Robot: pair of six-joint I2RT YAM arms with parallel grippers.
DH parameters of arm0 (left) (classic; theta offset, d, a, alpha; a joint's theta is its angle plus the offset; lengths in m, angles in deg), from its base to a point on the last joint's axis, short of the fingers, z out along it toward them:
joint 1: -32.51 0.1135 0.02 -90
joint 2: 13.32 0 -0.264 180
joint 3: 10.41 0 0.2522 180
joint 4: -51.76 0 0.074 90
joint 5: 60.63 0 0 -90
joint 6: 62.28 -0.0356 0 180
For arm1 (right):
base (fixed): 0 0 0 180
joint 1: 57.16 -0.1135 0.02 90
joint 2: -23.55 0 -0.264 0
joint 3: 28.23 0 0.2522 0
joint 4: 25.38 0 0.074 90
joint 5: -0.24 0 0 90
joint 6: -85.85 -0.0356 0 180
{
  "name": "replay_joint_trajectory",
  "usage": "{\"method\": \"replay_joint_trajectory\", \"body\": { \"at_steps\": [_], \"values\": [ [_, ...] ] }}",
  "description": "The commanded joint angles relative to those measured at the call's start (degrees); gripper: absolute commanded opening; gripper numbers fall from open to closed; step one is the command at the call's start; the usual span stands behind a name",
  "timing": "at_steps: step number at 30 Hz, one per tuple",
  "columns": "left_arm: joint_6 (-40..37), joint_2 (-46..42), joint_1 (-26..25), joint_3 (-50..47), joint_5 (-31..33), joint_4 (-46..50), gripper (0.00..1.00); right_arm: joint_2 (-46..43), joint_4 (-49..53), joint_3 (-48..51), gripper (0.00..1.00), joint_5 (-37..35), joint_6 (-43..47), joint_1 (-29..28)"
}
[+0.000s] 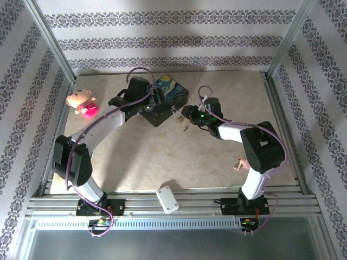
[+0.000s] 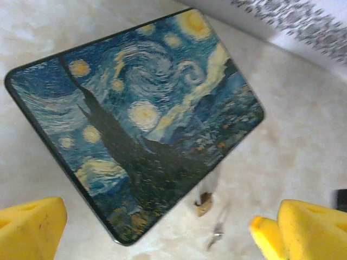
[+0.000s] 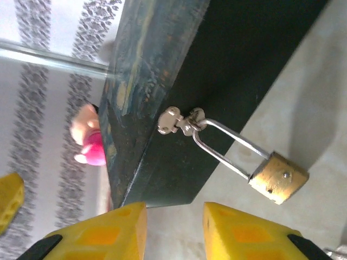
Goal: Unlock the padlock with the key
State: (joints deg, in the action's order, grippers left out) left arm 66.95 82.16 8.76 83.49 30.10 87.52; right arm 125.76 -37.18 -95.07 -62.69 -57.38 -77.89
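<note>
Walls (image 1: 162, 43): white paper with grey floral bands, on three sides.
Surface (image 1: 162, 162): pale beige, marbled, matte.
Posts (image 1: 50, 40): silvery metal, slanting up from the far corners.
Rails (image 1: 206, 208): ribbed metal, along the near edge.
Light: soft and even, with faint shadows on the surface.

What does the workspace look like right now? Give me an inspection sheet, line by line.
Surface: beige marbled table.
Job's things: padlock hangs on the hasp of the painted tin, shackle seated; key lies on the table beside it.
Clutter: pink toy far left; white box on the near rail; small tan item by the right arm.
Grippers: left gripper open above the tin; right gripper open, empty, facing the padlock.
Cables: purple cables loop along both arms.
Surroundings: patterned walls, metal frame.
</note>
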Motion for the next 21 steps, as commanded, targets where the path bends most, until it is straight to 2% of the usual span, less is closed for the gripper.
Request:
{"method": "replay_joint_trajectory", "body": {
  "at_steps": [1,4,7,10,21],
  "values": [
    [-7.05,2.89,1.30,3.44,2.09,7.19,0.99,-1.18,23.93,-6.88,0.33,-2.64,21.94,0.59],
    [-8.46,5.84,2.00,5.20,2.40,8.51,0.99,1.35,28.75,-11.85,0.33,-0.32,28.66,1.25],
    [-9.87,9.05,2.48,7.46,4.08,10.86,0.99,4.55,31.24,-15.65,0.40,2.11,32.13,1.81],
    [-10.93,12.12,2.82,9.77,5.90,13.21,0.99,8.09,34.27,-19.78,0.40,3.77,35.11,1.97],
    [-11.05,17.40,3.53,11.90,4.54,13.41,0.99,16.97,37.69,-28.28,0.42,8.43,37.52,2.63]
  ]
}}
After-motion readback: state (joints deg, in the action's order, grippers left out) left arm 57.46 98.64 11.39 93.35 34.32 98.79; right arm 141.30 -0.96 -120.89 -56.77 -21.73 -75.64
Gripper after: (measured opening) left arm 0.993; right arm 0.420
